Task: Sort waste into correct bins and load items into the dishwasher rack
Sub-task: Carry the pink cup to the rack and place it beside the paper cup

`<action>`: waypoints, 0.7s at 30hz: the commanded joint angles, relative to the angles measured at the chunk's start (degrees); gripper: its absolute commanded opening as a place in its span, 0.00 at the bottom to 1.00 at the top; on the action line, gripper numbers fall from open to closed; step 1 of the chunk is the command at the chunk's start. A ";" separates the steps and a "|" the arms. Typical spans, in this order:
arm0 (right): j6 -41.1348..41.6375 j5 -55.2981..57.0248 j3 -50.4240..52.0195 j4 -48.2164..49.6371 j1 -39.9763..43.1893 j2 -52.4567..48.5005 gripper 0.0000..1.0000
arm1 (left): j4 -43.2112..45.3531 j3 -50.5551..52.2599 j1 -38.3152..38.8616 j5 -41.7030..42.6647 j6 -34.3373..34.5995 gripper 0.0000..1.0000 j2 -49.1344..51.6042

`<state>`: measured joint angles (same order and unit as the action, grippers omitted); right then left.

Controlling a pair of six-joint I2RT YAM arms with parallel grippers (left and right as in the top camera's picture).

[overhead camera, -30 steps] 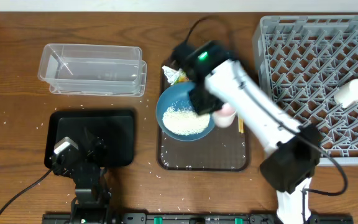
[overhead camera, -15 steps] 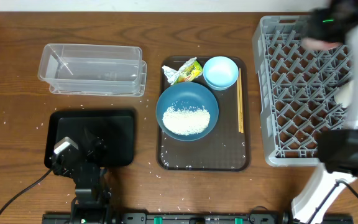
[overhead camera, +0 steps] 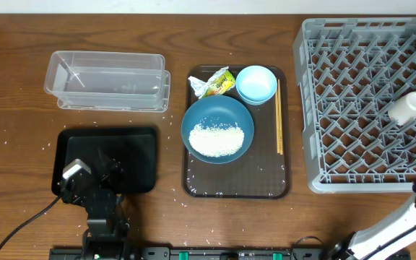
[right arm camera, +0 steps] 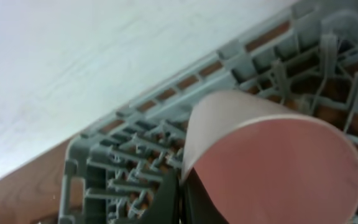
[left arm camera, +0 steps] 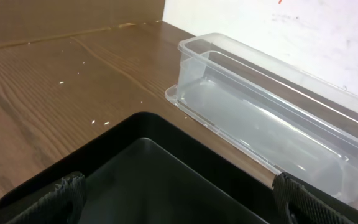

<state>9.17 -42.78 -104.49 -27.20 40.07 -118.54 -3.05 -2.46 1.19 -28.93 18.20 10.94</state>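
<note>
Bright, even light from above, with soft, short shadows.
The overhead view is sharp, with faint glare on the clear rectangular plastic tub [overhead camera: 108, 81]. The right wrist view is smeared, and the small pink cup [right arm camera: 272, 168] looms out of focus. The left wrist view softens along its near edge.

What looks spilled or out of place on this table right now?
Stray rice grains lie scattered on the wooden table, mostly around the black tray and the brown serving tray. In the dishwasher rack, the white cup seems to lie on its side rather than standing.
</note>
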 commanded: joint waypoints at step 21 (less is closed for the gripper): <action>29.51 -22.60 10.95 35.98 6.25 -13.99 0.01 | -1.64 1.11 -0.20 -0.90 -0.11 0.98 0.04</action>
<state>35.40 -65.01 -94.04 10.00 46.50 -131.17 -3.03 -2.46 1.19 -28.93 18.20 10.94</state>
